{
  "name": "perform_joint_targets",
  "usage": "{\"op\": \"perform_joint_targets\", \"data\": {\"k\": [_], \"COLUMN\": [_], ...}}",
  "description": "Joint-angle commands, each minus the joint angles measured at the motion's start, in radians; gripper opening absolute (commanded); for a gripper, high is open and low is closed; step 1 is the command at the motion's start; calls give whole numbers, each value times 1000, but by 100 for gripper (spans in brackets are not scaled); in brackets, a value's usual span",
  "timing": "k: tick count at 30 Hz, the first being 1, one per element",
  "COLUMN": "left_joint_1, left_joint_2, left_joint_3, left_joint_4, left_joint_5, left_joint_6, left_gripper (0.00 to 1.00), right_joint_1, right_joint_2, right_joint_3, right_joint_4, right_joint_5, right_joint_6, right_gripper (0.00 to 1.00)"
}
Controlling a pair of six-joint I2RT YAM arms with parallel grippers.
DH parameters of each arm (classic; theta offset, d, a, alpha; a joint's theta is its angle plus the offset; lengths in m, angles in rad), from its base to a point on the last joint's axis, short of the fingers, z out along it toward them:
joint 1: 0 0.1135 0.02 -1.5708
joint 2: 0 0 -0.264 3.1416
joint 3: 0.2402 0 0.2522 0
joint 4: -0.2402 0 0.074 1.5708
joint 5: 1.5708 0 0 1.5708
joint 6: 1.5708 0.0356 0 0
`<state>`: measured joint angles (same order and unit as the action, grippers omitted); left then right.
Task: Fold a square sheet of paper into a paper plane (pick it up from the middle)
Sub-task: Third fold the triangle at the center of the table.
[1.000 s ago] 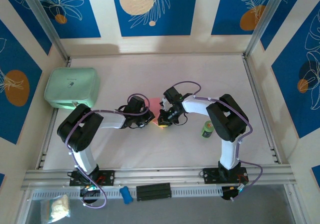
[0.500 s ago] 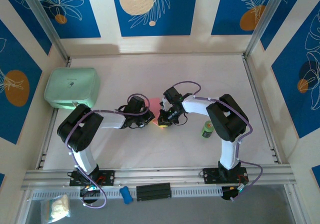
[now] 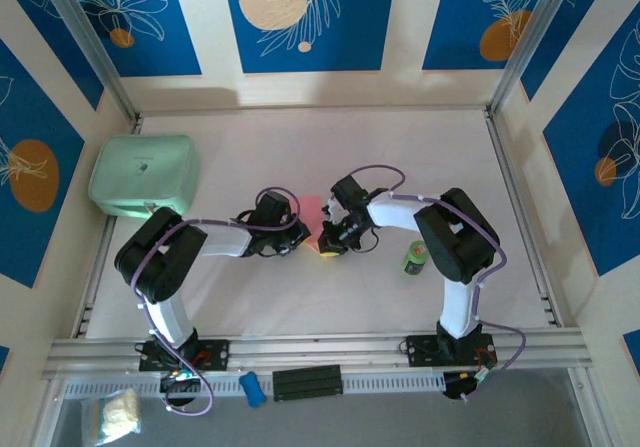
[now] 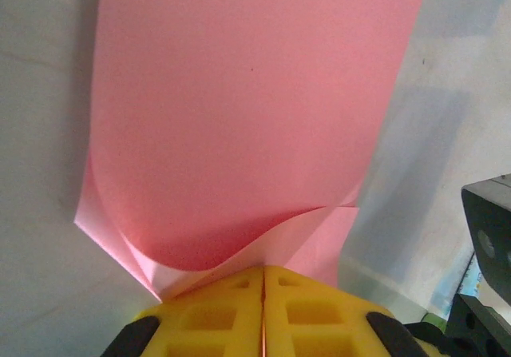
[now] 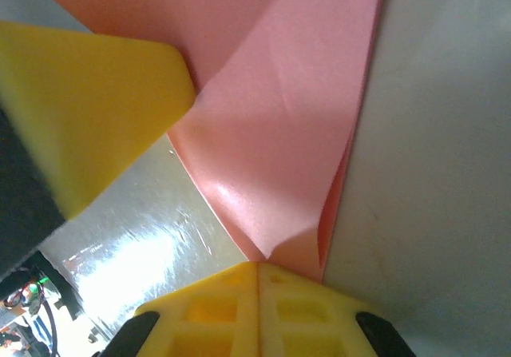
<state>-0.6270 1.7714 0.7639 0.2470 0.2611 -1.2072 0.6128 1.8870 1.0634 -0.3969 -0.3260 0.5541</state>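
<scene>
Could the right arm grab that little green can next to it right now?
Probably not straight away. The right gripper is shut and pressing on a corner of the pink paper sheet, so it would have to lift off and open first. The green can itself stands in the open, close by.

The top external camera sits high above and behind the arm bases and faces steeply down on the whole counter (image 3: 400, 157), so the square sheet of paper (image 3: 311, 210) appears small, near mid-frame. The left wrist camera is very close to that sheet, looking along the left arm's fingers (image 4: 239, 293) at its bottom edge and out across the pink surface, with a black part of the right arm (image 4: 489, 229) at the sheet's right. The right wrist camera is just as near, facing the sheet over the right arm's fingers (image 5: 227, 293) from the opposite side. All three views share the sheet and the pale counter bordering it.
</scene>
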Motion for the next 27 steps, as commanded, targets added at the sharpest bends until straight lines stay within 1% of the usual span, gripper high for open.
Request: {"op": "perform_joint_targets", "data": {"k": [1, 7, 11, 13, 17, 20, 27], "left_joint_1": [-3, -3, -3, -3, -4, -4, -2], "left_joint_2": [47, 42, 40, 39, 39, 43, 40], "left_joint_3": [-18, -17, -14, -12, -11, -8, 7], "left_joint_4": [-97, -97, -94, -94, -93, -83, -88], "left_joint_5": [-29, -23, -21, -19, -17, -10, 5], "left_joint_6": [-5, 0, -2, 0, -2, -4, 8], "left_gripper": [9, 9, 10, 9, 10, 9, 10], "right_joint_1": [-4, -20, -19, -12, 11, 14, 17], "right_joint_2": [-34, -120, -191, -201, -181, -133, -30], "right_joint_3": [-60, -100, -80, -49, 2, 26, 68], "right_joint_4": [-108, -117, -75, -80, -79, -68, -49], "right_joint_5": [-14, -45, -58, -51, -2, 21, 23], "right_joint_6": [-29, -67, -79, -77, -67, -47, -30], "right_gripper": [6, 7, 7, 7, 7, 6, 3]}}
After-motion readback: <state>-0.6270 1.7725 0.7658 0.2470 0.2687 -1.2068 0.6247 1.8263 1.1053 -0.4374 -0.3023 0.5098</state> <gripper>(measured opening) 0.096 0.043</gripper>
